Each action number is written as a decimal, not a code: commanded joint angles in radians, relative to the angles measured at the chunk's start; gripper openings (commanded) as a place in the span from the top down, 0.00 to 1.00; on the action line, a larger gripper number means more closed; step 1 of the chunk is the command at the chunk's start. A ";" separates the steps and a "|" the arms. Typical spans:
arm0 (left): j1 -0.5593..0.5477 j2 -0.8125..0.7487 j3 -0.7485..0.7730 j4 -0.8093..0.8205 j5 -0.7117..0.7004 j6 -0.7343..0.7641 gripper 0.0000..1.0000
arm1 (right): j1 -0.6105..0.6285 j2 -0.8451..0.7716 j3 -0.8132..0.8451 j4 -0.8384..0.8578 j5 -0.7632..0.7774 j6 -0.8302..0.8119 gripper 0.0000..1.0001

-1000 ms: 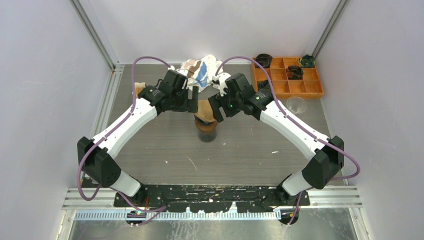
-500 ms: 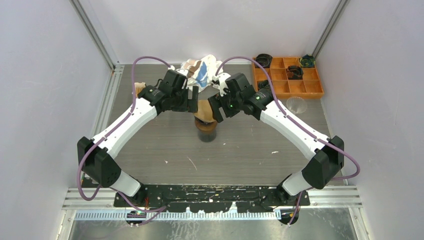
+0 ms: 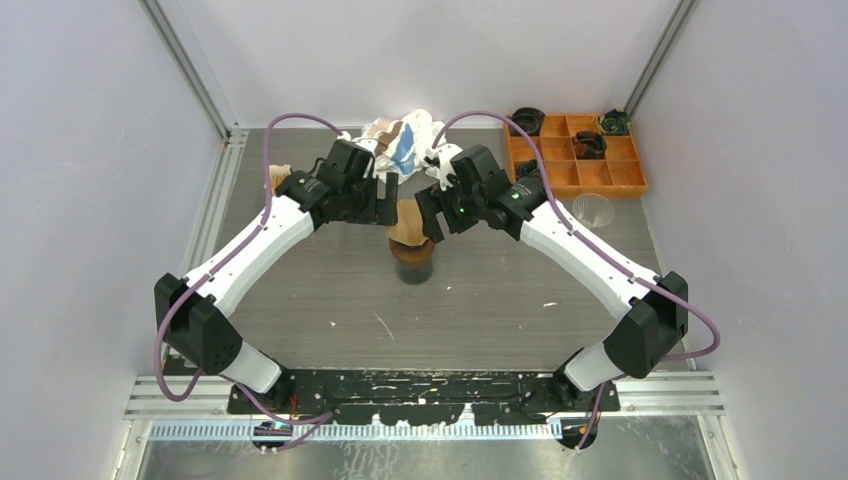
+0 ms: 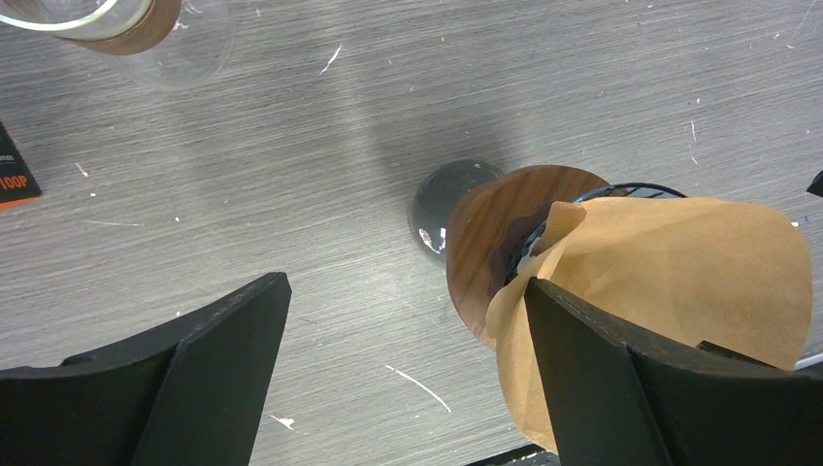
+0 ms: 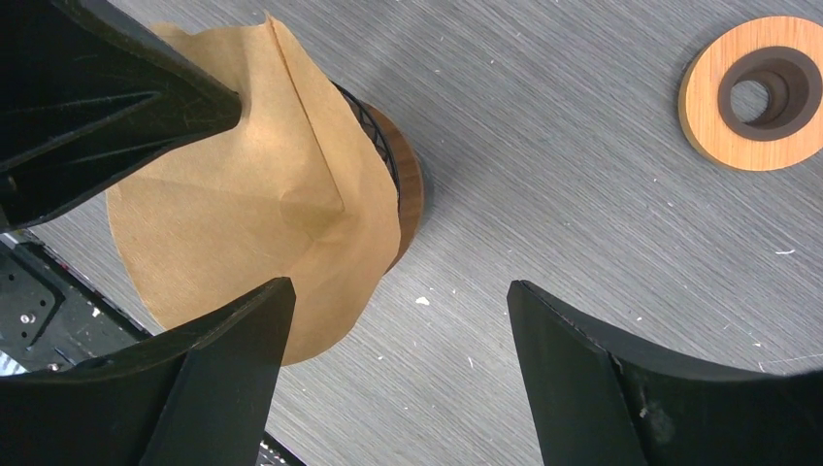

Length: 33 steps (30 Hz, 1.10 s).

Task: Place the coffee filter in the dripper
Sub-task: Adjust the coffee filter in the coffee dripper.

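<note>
Right tool point(image 5: 398, 289) shifted slightly; filter point(image 5: 243, 204) rests beside it.

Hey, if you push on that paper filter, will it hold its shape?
Probably not: the filter is thin, creased paper, so it would likely buckle. It looks light, draped off-centre over the dripper, so a nudge may shift it.

Robot lab test cell: black base plate point(image 3: 430, 395) w/ left arm point(image 3: 255, 240) & right arm point(image 3: 580, 250) bolted on; beyond plate a scuffed grey table point(image 3: 480, 310), boxed in by plain white walls point(image 3: 90, 200) & alu. frame posts point(image 3: 185, 65); orange sorting tray point(image 3: 610, 184) w/ compartments beyond plate, to its right.
</note>
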 commanded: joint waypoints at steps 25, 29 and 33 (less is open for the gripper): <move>0.004 -0.117 0.017 0.058 0.052 -0.013 0.02 | -0.003 -0.058 0.042 0.095 -0.023 0.058 0.10; 0.004 -0.099 0.015 0.041 0.045 -0.012 0.02 | -0.003 -0.039 0.050 0.075 -0.061 0.061 0.10; 0.004 -0.083 0.016 0.028 0.014 -0.006 0.02 | -0.003 -0.022 0.058 0.055 -0.086 0.060 0.11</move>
